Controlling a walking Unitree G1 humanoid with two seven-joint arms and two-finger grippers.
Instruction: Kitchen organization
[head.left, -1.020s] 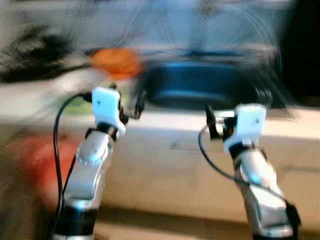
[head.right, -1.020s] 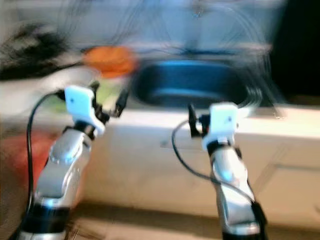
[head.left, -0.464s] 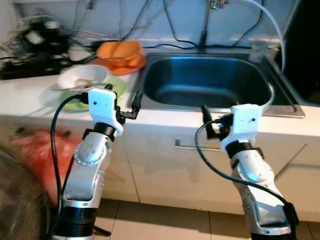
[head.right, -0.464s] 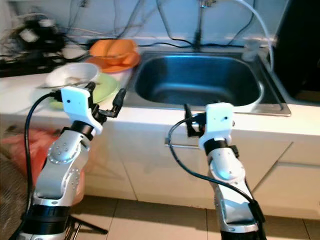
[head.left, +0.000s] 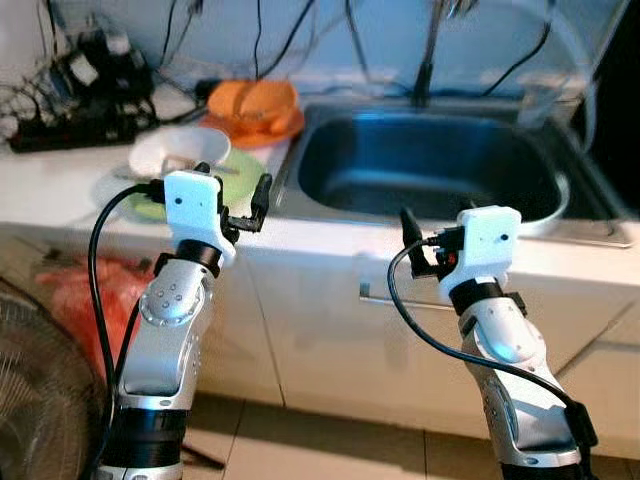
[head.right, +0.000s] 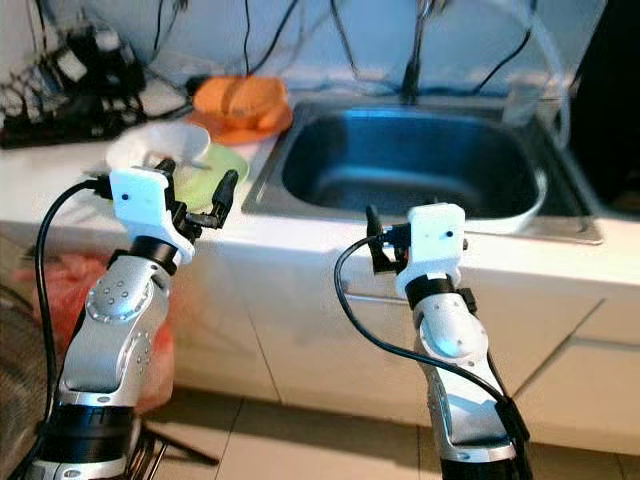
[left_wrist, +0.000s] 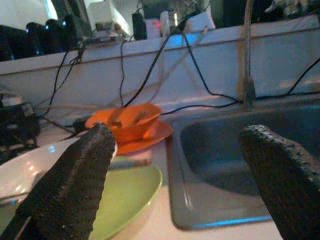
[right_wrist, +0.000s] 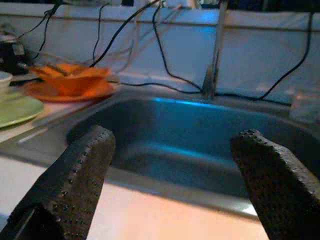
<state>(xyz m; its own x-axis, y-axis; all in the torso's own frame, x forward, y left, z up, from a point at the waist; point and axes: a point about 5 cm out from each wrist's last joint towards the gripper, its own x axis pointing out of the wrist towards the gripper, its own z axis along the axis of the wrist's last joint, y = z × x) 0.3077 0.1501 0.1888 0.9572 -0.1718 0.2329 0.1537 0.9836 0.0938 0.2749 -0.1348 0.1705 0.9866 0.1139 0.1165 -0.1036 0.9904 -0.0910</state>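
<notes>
Now we hold both arms before the tabletop (head.left: 60, 195), left pincer (head.left: 232, 195) and right pincer (right_wrist: 172, 185) spread and empty. Beside the sink (head.left: 430, 170) sit a white bowl (head.left: 178, 152), green plate (left_wrist: 125, 192) and orange dishes (head.left: 255, 105): probably rigid, slippery, breakable, so we'd grip at the rims.

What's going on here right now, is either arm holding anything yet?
Nothing is held. The robot stands at the white counter, facing the steel sink. The left gripper is open, raised near the light green plate, white bowl and orange dishes. The right gripper is open, at the counter's front edge before the sink basin.
</notes>
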